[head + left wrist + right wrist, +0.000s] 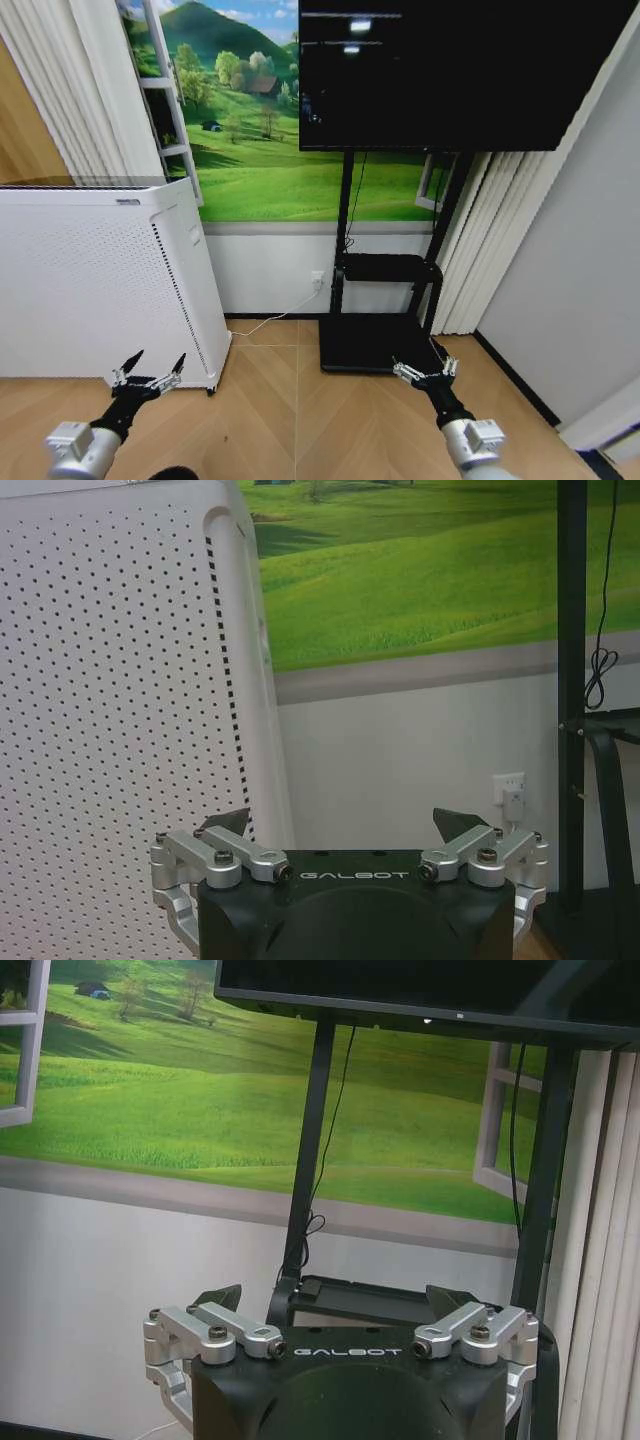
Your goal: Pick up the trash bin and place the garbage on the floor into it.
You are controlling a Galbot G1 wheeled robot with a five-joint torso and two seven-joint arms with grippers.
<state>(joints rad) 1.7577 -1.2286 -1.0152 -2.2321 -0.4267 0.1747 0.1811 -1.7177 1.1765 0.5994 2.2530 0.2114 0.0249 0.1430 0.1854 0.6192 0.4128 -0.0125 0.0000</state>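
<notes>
While the floor (300,420) of tan chevron planks spreads beneath and between both arms, no bin or litter can be made out for certain on the stretch of it seen from the head camera, so where they are cannot be told. A dark rounded shape at the bottom edge, just inboard of the left forearm, is too cut off to identify.

Low over the planks, the left gripper (150,374) hangs with its fingers spread wide and nothing between them. Just ahead of it and to its outer side stands the white perforated appliance (90,280); from the left wrist camera the same gripper (345,830) faces that appliance's dotted side panel (120,710), with a wall socket (510,785) farther ahead toward its inner side.

Level with it, well apart across the planks, the right gripper (426,372) is likewise splayed and empty. Directly ahead of it sits the black stand (385,300) with its flat base on the floor, carrying the dark screen (460,70) high above. From the right wrist camera that gripper (338,1305) points at the stand's upright post (305,1160), with a green meadow mural (170,1100) on the wall behind and pale curtains (600,1260) to its outer side.
</notes>
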